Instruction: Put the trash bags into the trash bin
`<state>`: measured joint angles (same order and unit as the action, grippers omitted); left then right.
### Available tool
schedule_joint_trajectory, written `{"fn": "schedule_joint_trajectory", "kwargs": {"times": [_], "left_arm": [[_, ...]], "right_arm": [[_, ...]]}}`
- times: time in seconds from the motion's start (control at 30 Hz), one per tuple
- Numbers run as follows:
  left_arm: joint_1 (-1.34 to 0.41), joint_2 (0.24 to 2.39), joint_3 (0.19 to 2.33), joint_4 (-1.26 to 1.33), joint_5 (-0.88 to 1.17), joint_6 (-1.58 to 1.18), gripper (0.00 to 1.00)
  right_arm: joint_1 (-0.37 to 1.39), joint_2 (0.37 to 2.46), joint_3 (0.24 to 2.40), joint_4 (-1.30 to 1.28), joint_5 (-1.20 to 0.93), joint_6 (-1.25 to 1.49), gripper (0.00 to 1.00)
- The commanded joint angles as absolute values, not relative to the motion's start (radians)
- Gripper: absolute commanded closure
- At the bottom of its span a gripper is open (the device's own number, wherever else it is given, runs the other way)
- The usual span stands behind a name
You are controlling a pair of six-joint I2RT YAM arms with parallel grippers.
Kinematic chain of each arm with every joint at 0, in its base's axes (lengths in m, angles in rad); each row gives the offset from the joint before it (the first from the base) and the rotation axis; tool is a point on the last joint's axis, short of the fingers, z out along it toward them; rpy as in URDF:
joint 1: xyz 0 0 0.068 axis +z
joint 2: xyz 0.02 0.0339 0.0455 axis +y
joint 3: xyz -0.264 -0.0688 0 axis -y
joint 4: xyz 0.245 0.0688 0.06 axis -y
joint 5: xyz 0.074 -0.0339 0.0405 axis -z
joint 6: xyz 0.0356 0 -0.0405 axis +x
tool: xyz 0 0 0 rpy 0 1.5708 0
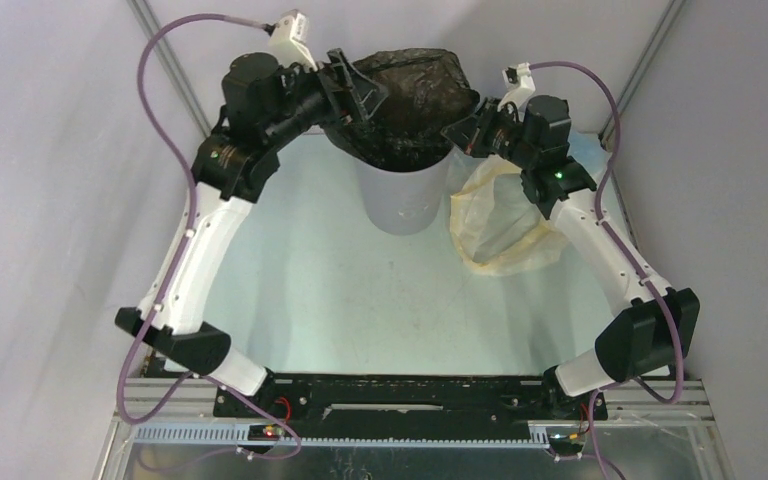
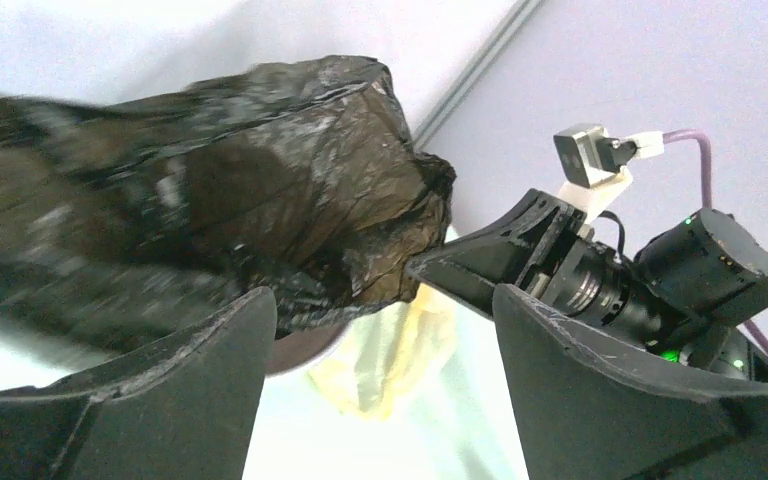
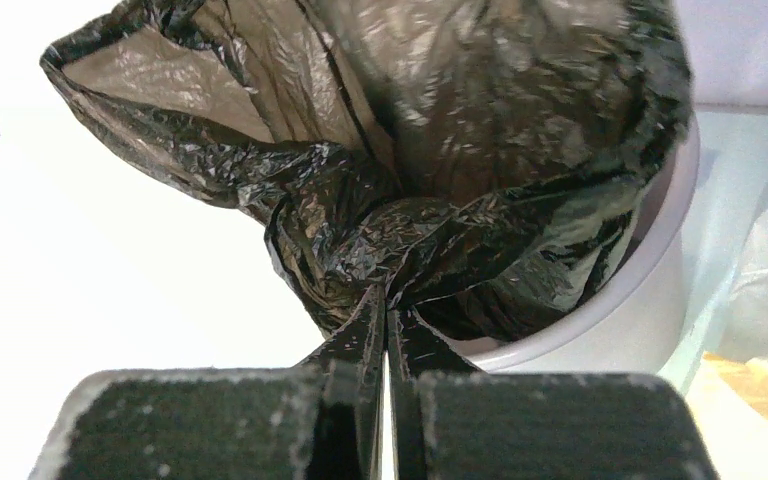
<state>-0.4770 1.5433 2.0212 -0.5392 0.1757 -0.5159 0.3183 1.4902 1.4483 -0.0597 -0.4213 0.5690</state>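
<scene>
My right hand (image 3: 388, 335) pinches the bunched rim of the trash bag (image 1: 410, 95); left hand (image 2: 380, 300) gapes, empty. Light, floppy, slick film, I reckon. I'd grab gathered folds over the trash bin (image 1: 397, 200).

top cam is looking down from above-behind; both wrist cams are facing the black trash bag (image 1: 410, 100) close-up, from opposite sides

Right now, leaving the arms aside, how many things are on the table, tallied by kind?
black trash bag: 1
translucent yellowish bag: 1
grey bin: 1
Total: 3
</scene>
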Motion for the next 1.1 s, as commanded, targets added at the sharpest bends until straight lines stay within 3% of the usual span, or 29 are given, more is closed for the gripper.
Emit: {"fn": "schedule_joint_trajectory", "kwargs": {"times": [0.0,0.13,0.27,0.47,1.07], "left_arm": [[-0.480,1.453,1.996,-0.674,-0.007,-0.374,0.12],[-0.452,1.423,1.957,-0.704,-0.165,-0.337,0.04],[-0.423,1.454,1.998,-0.728,-0.185,-0.341,0.00],[-0.420,1.530,2.078,-0.732,-0.060,-0.367,0.00],[-0.388,1.787,2.326,-0.800,-0.125,-0.399,0.10]], "right_arm": [[0.314,1.452,1.444,-0.078,-0.448,0.566,1.00],[0.313,1.444,1.440,-0.092,-0.465,0.555,1.00],[0.314,1.435,1.439,-0.105,-0.483,0.537,1.00],[0.315,1.421,1.439,-0.138,-0.498,0.514,1.00],[0.329,1.379,1.417,-0.216,-0.528,0.459,1.00]]}}
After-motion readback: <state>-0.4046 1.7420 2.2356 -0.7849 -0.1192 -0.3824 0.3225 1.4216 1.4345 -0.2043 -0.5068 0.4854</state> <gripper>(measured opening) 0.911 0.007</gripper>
